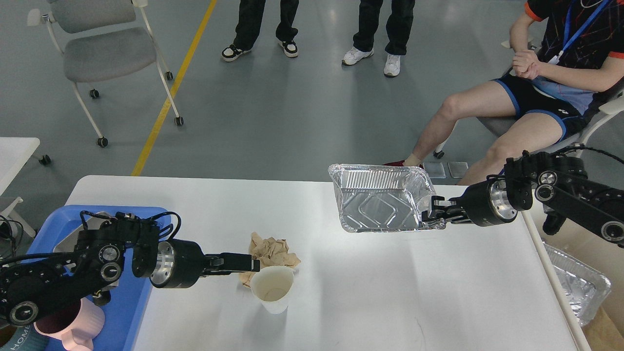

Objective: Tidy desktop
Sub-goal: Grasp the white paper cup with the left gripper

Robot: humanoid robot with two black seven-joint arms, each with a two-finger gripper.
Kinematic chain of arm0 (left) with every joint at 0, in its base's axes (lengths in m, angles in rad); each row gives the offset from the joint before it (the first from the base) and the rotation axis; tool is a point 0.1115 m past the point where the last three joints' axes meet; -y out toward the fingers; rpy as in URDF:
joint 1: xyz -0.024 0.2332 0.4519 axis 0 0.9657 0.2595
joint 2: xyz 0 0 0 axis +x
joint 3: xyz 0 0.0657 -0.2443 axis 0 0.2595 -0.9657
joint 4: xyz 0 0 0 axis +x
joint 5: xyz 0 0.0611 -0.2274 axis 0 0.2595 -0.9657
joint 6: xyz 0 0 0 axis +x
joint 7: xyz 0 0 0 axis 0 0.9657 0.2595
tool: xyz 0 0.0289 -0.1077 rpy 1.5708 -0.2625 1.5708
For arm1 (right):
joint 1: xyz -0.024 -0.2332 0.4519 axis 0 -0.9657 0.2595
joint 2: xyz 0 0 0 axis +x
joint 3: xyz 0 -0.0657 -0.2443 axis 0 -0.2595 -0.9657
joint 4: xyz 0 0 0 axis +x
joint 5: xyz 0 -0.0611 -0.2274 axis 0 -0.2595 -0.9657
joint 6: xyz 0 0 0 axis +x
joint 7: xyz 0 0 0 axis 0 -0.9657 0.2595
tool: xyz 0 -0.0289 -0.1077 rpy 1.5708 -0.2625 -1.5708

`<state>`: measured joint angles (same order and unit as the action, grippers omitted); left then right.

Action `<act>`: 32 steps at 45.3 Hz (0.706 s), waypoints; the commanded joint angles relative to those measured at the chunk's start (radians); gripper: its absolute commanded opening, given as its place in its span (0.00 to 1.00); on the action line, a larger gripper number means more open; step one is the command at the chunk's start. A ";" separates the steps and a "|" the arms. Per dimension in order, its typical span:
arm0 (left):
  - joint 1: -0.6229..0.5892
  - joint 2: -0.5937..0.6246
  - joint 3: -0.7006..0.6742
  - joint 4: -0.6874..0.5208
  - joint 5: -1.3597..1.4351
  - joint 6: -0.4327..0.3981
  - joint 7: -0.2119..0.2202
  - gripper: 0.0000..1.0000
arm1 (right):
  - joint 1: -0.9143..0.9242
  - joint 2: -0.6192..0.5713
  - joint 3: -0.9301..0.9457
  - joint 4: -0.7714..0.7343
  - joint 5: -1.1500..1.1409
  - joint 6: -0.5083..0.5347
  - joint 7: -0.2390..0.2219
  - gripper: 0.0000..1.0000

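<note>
The right gripper [435, 210] pinches the right rim of the foil tray [380, 202], lifted off the worktop [390, 292] to clear it, while the left gripper [243, 263], jaw gap unreadable, reaches beside the paper cup [272, 288] and crumpled paper [268, 251]

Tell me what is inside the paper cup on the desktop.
The paper cup stands upright and looks empty; only a faint brownish stain shows on its bottom. The crumpled brown paper lies behind it on the desktop; the cup covers that paper's near edge.
</note>
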<state>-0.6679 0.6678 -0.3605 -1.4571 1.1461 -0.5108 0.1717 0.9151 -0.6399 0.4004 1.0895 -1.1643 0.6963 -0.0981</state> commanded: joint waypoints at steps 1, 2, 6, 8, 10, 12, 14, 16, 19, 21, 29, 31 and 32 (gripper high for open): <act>0.014 -0.024 0.003 0.021 0.024 0.000 0.000 0.94 | -0.002 -0.001 0.000 0.000 0.000 0.000 0.000 0.00; 0.016 -0.024 0.005 0.023 0.029 0.000 0.000 0.94 | -0.004 -0.001 0.001 0.000 0.000 0.000 0.000 0.00; 0.021 -0.037 0.014 0.041 0.037 0.003 -0.001 0.93 | -0.005 0.000 0.005 0.000 0.000 0.000 0.000 0.00; 0.024 -0.046 0.015 0.050 0.037 0.009 -0.001 0.92 | -0.007 0.000 0.006 0.000 0.000 0.000 0.000 0.00; 0.025 -0.053 0.015 0.060 0.037 0.014 -0.001 0.90 | -0.007 0.002 0.006 0.000 0.000 0.000 0.000 0.00; 0.030 -0.060 0.015 0.070 0.038 0.020 -0.001 0.86 | -0.007 0.000 0.006 0.000 0.000 0.000 0.000 0.00; 0.034 -0.071 0.015 0.083 0.038 0.028 -0.005 0.81 | -0.007 0.000 0.006 0.000 0.000 0.000 0.000 0.00; 0.036 -0.085 0.015 0.098 0.044 0.038 -0.005 0.78 | -0.009 0.000 0.006 0.000 0.000 0.000 0.000 0.00; 0.042 -0.106 0.015 0.124 0.073 0.052 -0.014 0.76 | -0.012 -0.001 0.006 0.000 0.000 0.000 0.000 0.00; 0.050 -0.120 0.015 0.136 0.092 0.055 -0.017 0.73 | -0.013 -0.001 0.006 0.000 0.000 0.000 0.000 0.00; 0.071 -0.154 0.014 0.153 0.104 0.066 -0.020 0.64 | -0.015 -0.001 0.014 0.000 0.000 0.000 0.000 0.00; 0.076 -0.160 0.012 0.159 0.112 0.072 -0.020 0.63 | -0.015 -0.001 0.014 0.000 0.000 0.000 0.000 0.00; 0.077 -0.163 0.012 0.161 0.116 0.075 -0.021 0.62 | -0.015 -0.001 0.014 0.001 0.000 0.000 0.000 0.00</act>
<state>-0.6017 0.5205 -0.3457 -1.3071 1.2480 -0.4493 0.1521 0.9010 -0.6411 0.4133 1.0891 -1.1643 0.6963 -0.0981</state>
